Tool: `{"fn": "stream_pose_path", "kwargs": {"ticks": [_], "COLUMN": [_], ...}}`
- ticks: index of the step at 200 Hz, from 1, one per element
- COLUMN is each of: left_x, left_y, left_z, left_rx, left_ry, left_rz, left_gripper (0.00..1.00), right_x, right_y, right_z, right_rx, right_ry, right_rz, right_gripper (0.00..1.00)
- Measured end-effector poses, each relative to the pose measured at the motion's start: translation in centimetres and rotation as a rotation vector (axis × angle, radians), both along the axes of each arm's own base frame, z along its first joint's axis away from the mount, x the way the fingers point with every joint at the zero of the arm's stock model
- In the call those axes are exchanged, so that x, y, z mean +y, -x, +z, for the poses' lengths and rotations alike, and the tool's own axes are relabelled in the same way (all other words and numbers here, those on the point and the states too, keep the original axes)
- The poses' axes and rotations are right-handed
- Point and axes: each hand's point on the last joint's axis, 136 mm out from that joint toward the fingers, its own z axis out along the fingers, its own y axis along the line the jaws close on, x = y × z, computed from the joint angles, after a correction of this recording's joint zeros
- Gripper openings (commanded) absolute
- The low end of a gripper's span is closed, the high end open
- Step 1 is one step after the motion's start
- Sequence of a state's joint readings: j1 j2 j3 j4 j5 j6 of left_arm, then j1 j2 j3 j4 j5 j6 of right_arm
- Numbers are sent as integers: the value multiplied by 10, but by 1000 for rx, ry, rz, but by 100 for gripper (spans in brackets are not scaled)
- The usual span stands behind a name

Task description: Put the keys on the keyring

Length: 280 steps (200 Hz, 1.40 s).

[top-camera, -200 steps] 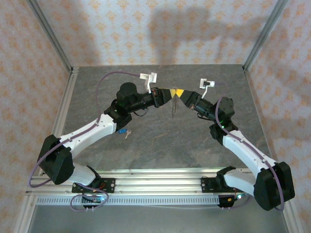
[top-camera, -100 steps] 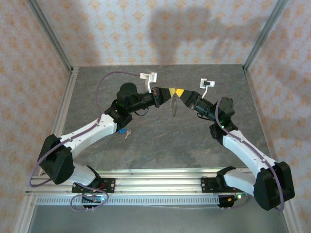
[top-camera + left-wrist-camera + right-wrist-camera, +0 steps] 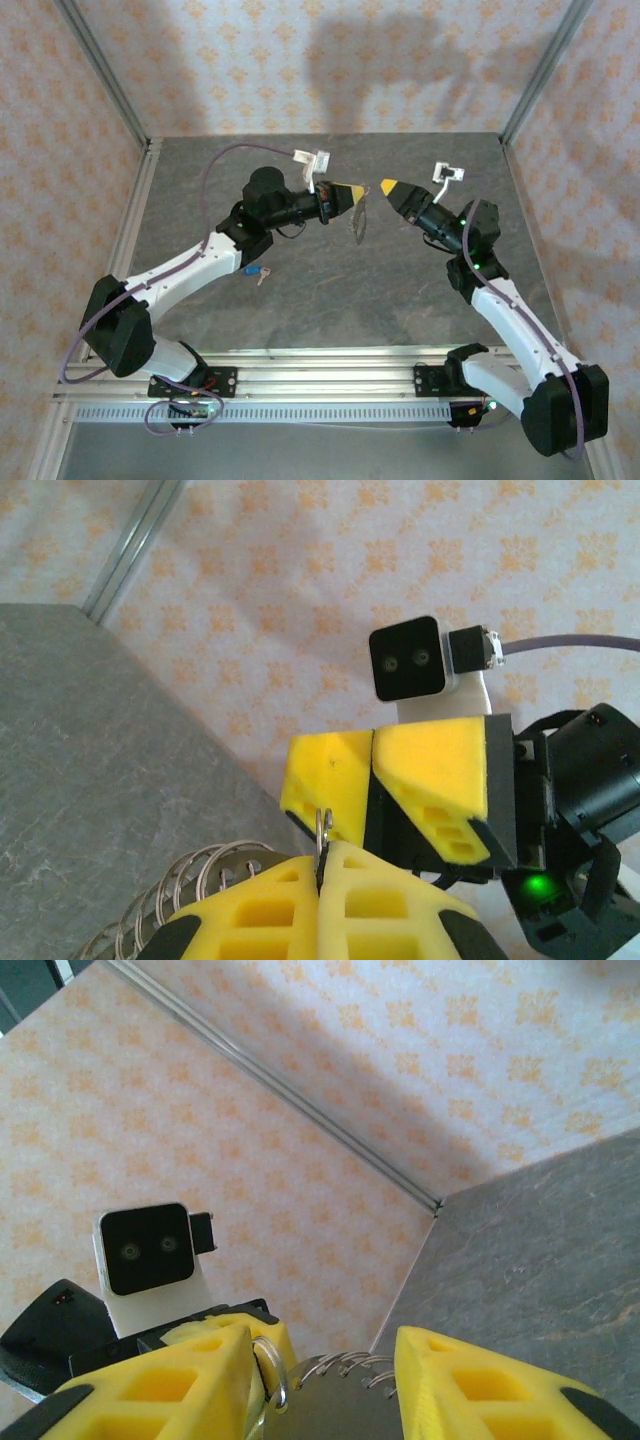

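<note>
Keyring [image 3: 360, 223] being held aloft by the left gripper [image 3: 351, 194].
The ring is being pinched between tightly pressed fingers, its coil dangling above the table [image 3: 330, 290], probably so it is presented for threading. The right gripper [image 3: 390, 187] is being held just apart, jaws spread and empty. A blue key [image 3: 256, 270] is being left on the table under the left arm.

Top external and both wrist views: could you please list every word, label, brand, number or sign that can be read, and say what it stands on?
None can be read.
Wallpaper: a repeating orange floral motif, no lettering.
Right wrist camera housing: two lenses, no brand mark visible.
Left wrist camera housing: two lenses, no brand mark visible.
Green light on the right arm: a lit lamp, no sign or number.
</note>
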<state>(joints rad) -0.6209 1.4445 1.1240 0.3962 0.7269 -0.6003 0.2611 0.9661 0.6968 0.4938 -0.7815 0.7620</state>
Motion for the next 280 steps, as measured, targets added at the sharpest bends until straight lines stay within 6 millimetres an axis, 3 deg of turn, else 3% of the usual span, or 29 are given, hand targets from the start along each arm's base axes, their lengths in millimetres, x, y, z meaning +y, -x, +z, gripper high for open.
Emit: {"fn": "stream_pose_path", "kwargs": {"ticks": [68, 127, 242, 280], "left_x": [-6, -13, -15, -15], "left_y": [23, 27, 28, 28], "left_z": [22, 7, 6, 6], "left_rx": [-88, -55, -50, -52], "left_ry": [-67, -100, -99, -97], "left_rz": [-168, -236, -254, -255], "left_gripper": [0, 0, 0, 0], "right_x": [11, 18, 26, 28], "right_y": [16, 27, 38, 40], "right_z": [12, 12, 14, 10], "right_rx": [-26, -35, -51, -45], "right_ry": [13, 22, 24, 26], "right_rz": [109, 182, 247, 256], "right_gripper": [42, 38, 29, 20]}}
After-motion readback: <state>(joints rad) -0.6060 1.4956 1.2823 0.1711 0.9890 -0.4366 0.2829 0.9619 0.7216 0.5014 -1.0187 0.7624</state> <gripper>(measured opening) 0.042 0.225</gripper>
